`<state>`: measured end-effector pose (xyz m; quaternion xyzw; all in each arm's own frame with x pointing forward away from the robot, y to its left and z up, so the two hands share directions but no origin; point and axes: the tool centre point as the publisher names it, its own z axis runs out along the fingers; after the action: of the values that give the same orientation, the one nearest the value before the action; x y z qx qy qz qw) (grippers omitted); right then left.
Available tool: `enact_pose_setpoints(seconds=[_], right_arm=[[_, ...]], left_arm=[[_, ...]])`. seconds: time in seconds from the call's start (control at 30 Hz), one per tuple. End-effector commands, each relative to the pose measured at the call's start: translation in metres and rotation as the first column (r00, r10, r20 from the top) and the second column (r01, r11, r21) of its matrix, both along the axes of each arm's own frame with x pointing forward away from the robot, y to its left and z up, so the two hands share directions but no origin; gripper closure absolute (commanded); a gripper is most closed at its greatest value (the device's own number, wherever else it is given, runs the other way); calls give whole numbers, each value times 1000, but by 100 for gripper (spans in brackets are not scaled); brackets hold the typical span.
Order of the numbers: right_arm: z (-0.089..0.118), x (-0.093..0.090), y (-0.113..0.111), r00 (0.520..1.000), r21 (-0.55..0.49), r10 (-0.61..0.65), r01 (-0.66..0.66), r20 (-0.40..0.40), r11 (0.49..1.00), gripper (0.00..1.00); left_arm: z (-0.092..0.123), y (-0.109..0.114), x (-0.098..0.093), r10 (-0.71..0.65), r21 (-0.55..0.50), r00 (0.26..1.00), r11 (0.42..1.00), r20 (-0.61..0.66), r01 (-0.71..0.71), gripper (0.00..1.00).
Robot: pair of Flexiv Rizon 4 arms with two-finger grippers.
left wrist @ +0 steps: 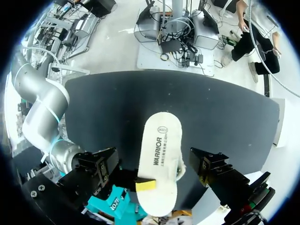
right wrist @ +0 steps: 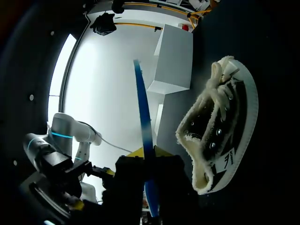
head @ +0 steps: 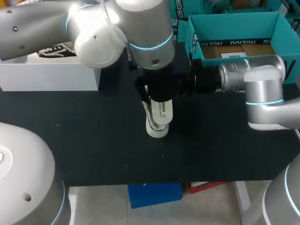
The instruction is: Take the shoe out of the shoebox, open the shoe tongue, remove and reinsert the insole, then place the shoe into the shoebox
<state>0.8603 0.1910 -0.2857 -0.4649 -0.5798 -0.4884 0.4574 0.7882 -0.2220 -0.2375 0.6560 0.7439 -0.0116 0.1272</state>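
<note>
The fingers [right wrist: 135, 153] of the right gripper [right wrist: 147, 154] are clenched on the toe end of a white oval insole with a blue underside [left wrist: 159, 150], with one yellow tip on each face. The insole is held level above the black tabletop [head: 93, 140]. Its printed white face points up toward the left wrist, and in the right wrist view it shows edge-on as a thin blue strip [right wrist: 143, 117].

The fingers [left wrist: 101, 166] of the left gripper [left wrist: 153, 165] are released. They stand wide apart, one on each side of the insole, and touch nothing.

The black canvas shoe with white fleece lining and a white rubber sole [right wrist: 220, 122] stands on its sole on the tabletop. It sits directly under the insole and apart from it, with its opening facing the insole. The heel is nearest the right gripper and the laced front is farther off. In the left wrist view, only a fleece edge [left wrist: 181, 169] shows past the insole.

The open teal cardboard shoebox [head: 225, 21] sits at the far right of the tabletop, behind the right arm [head: 262, 93]. The shoe is not in it. The left arm [head: 140, 28] comes in from the far left and ends over the middle of the tabletop. A white rectangular box [head: 47, 75] stands at the far left.
</note>
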Motion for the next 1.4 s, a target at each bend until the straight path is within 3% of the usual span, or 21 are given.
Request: enact_pose_setpoints(seconds=[0.03, 0.33, 0.5, 0.67, 0.97, 1.4], right_arm=[[0, 0, 1, 1000, -1, 1, -1, 0, 1000, 100], [0, 0, 1, 1000, -1, 1, -1, 0, 1000, 100], [0, 0, 1, 1000, -1, 1, -1, 0, 1000, 100], [0, 0, 1, 1000, -1, 1, -1, 0, 1000, 100], [0, 0, 1, 1000, -1, 1, -1, 0, 1000, 100], [0, 0, 1, 1000, -1, 1, -1, 0, 1000, 100]], left_arm=[[-2, 22, 3, -21, -224, 1000, 974, 14, 24, 0], [2, 45, 19, -66, -556, 998, 830, -12, 48, 0], [3, 49, 27, -81, -629, 997, 775, -2, 62, 0], [0, 53, 34, -109, -729, 994, 680, 0, 75, 0], [-3, 62, 40, -67, -802, 997, 594, 32, 66, 0], [-13, 79, 56, -34, -834, 995, 544, 93, 97, 0]])
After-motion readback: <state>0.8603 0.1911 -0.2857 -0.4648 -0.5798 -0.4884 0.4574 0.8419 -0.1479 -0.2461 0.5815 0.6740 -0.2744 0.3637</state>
